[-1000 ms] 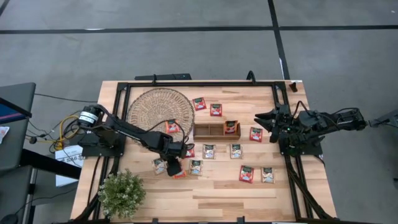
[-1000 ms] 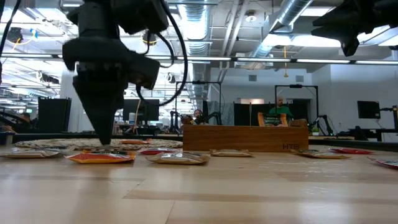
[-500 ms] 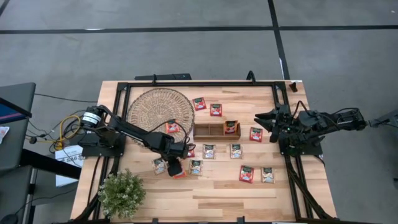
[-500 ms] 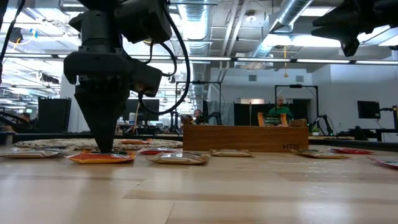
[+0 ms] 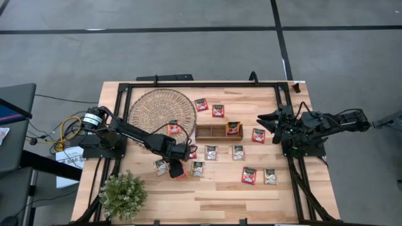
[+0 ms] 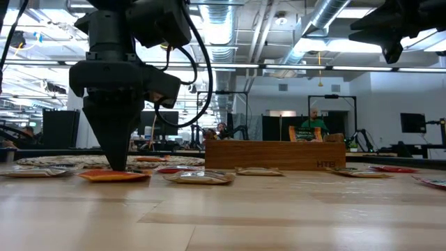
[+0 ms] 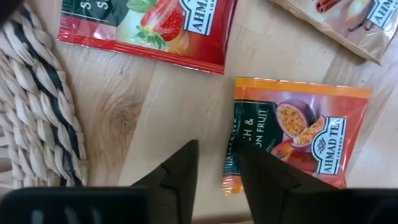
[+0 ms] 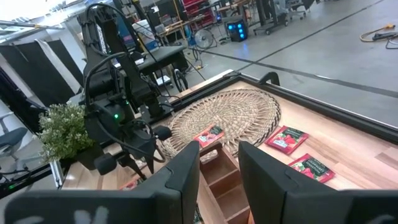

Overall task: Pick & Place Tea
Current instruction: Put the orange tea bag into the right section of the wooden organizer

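An orange tea sachet lies flat on the wood near the table's front left, also seen in the low view. My left gripper points down at it, open, with the sachet's side edge in the gap between the fingers; it shows in the high view too. More tea sachets lie scattered flat on the table. One sachet stands in the wooden tray. My right gripper waits open above the table's right side. My left gripper comes at the orange sachet from above, pointing down. One fingertip stands over the sachet's side edge, and the other stands over bare wood beside it. In the low view the tips reach down to the sachet, which lies flat on the table.
A round woven mat lies at the back left with a red sachet on its rim. A small potted plant stands at the front left corner. A red sachet and a brownish one lie close to the orange sachet.
My left gripper has sunk a little, straight down, until its tips reach the orange sachet. The sachet has stayed where it lay.
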`<state>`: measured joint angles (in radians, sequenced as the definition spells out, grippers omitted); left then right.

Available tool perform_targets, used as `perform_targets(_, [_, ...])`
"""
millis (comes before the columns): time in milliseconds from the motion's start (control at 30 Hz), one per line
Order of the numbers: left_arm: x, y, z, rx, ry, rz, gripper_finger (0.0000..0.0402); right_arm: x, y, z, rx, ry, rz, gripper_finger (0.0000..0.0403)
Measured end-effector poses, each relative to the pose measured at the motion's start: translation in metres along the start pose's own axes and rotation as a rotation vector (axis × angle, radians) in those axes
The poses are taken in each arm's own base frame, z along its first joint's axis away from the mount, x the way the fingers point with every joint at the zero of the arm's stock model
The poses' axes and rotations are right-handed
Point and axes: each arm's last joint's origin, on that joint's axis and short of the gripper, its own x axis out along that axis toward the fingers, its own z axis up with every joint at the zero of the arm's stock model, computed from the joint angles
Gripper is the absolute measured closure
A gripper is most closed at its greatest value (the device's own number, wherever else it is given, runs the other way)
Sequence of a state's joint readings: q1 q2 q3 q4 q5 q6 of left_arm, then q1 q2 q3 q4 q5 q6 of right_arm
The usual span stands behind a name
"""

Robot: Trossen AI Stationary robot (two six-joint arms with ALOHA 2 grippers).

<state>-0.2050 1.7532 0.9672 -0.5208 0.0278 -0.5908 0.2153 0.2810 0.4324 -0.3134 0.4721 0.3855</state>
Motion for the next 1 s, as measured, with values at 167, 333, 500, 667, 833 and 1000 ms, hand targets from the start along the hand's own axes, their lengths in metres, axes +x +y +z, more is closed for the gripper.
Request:
perform_targets(167, [0.000, 0.000, 0.000, 0.022, -0.002, 0.008, 0.0346, 0.000, 0.000, 0.000, 0.000, 0.000, 0.000, 0.0298])
perform_targets(333, [0.000, 0.001, 0.000, 0.020, -0.004, 0.010, 0.0384, 0.000, 0.000, 0.000, 0.000, 0.000, 0.000, 0.0298])
perform_targets(500, [0.000, 0.001, 0.000, -0.006, -0.009, 0.016, 0.0400, 0.000, 0.000, 0.000, -0.001, 0.000, -0.001, 0.0298])
perform_targets(667, [-0.003, -0.003, 0.006, -0.006, -0.015, 0.017, 0.0401, 0.000, 0.000, -0.001, -0.004, 0.006, -0.003, 0.0298])
perform_targets(833, [-0.015, -0.010, 0.017, 0.025, -0.040, 0.000, 0.0402, 0.000, 0.000, -0.001, -0.003, 0.006, -0.003, 0.0298])
perform_targets(1000, [-0.027, -0.013, 0.020, 0.049, 0.010, 0.032, 0.0401, 0.000, 0.000, 0.000, 0.002, -0.003, 0.002, 0.0298])
